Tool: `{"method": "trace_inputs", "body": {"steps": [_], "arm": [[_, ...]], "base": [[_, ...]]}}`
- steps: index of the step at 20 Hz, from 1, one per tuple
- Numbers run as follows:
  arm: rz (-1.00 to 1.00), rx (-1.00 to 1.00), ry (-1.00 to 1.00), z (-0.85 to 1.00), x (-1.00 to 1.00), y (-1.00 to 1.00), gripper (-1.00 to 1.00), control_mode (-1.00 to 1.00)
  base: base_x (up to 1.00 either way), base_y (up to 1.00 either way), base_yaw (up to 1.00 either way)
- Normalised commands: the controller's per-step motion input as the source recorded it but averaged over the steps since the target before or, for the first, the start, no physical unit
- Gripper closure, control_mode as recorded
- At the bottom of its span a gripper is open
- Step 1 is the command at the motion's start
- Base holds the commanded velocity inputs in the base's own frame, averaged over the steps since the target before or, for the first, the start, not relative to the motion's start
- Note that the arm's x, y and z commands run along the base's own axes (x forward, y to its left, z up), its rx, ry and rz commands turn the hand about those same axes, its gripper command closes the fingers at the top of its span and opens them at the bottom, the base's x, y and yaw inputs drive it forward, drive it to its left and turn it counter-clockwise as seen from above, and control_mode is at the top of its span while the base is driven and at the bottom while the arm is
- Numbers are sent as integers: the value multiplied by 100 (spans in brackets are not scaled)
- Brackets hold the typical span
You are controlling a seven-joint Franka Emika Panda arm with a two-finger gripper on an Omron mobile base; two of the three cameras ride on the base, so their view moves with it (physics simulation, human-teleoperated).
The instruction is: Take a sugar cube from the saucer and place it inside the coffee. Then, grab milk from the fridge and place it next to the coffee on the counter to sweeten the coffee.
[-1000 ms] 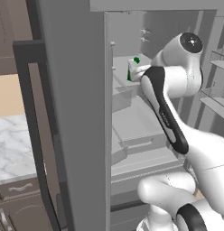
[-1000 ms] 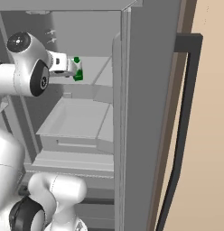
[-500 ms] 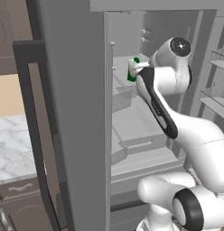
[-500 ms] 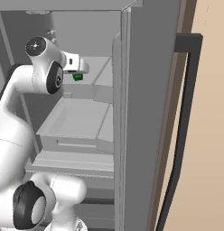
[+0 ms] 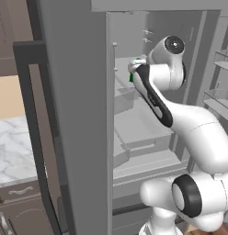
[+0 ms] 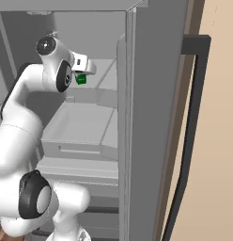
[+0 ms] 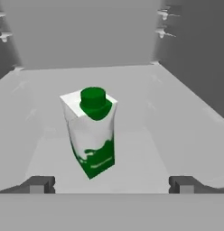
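the fridge stands open and the arm reaches onto its upper shelf, so the milk step is under way; the grasp is not yet made. the gripper has its jaws wide apart, facing the milk, which stands upright on the shelf between them (no readable writing on it). carrying it to the counter remains.

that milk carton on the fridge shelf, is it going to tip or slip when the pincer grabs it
The milk stands tall on a narrow base, so a push near its green cap would likely tip it. Its flat sides should suit the open pincer. The smooth carton may slip; gripping mid-body seems safest.
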Motion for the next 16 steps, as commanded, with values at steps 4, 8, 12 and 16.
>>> {"method": "trace_inputs", "body": {"steps": [4,8,12,16], "arm": [[0,5,0,-13,33,0,-100,-100],[1,0,0,-23,49,11,-100,-100],[0,0,0,-14,53,10,-100,-100],[1,0,0,-1,45,3,-100,-100]], "base": [[0,0,0],[0,0,0],[0,0,0],[0,0,0]]}}
